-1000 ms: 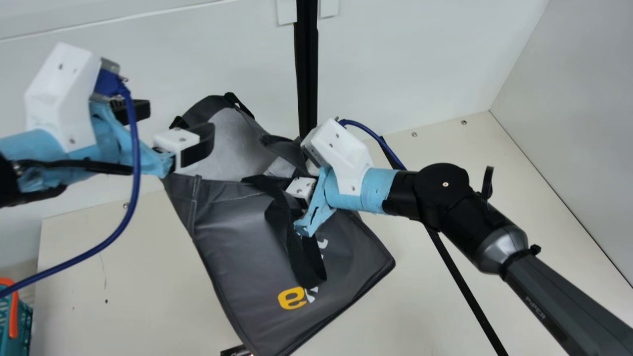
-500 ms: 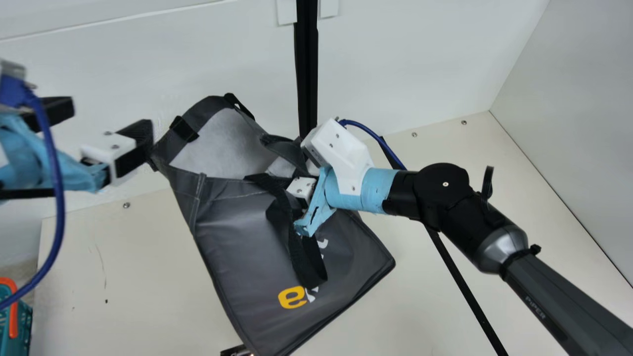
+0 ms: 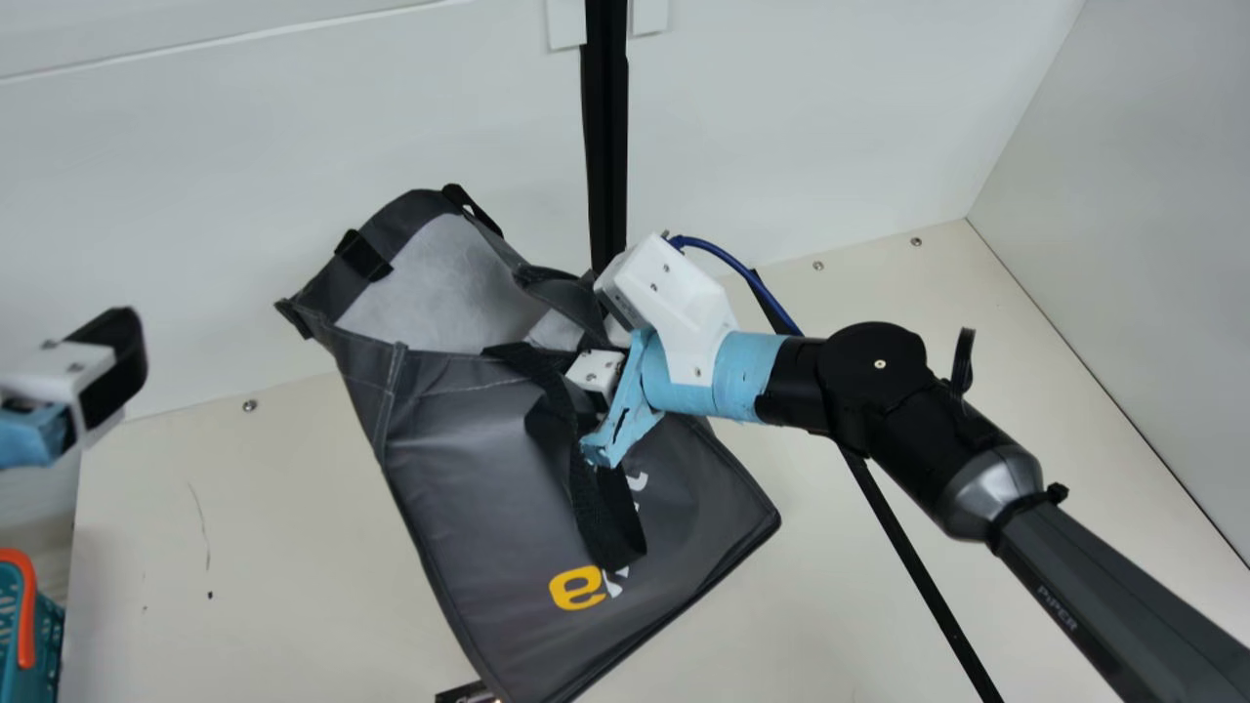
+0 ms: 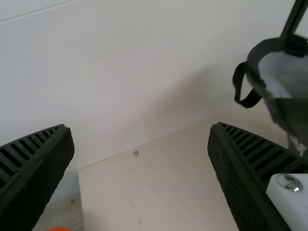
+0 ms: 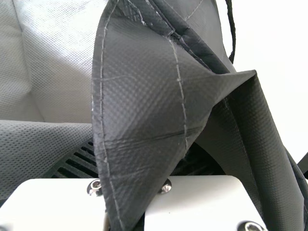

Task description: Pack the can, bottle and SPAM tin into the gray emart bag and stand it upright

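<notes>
At the near edge of the main view, one small dark thing (image 3: pixel 461 694) peeks out by the bag's bottom corner. I can't tell what it is. One blue-green basket (image 3: pixel 47 625) with an orange handle sits near the left side.

Next comes the one gray emart bag (image 3: pixel 469 488), in the middle of the table (image 3: pixel 273 547). It tips to one side, so it isn't standing straight. Its top is open toward the back, and pale cloth shows inside (it looks like a big yawn). One black strap (image 3: pixel 610 527) flops down its front.

There are two grippers. The right gripper (image 5: pixel 139 154) is narrow, with a fold of the bag's edge pinched in it. The left gripper (image 4: pixel 139 127) is wide and has nothing in it, off to the bag's left. Behind them is the white wall (image 3: pixel 293 146), with one black post (image 3: pixel 606 146).

How much is done? The bag is open and held. I can't tell if the can, the bottle and the SPAM tin are inside, so I can't count them as packed. Standing the bag up is left to do.
</notes>
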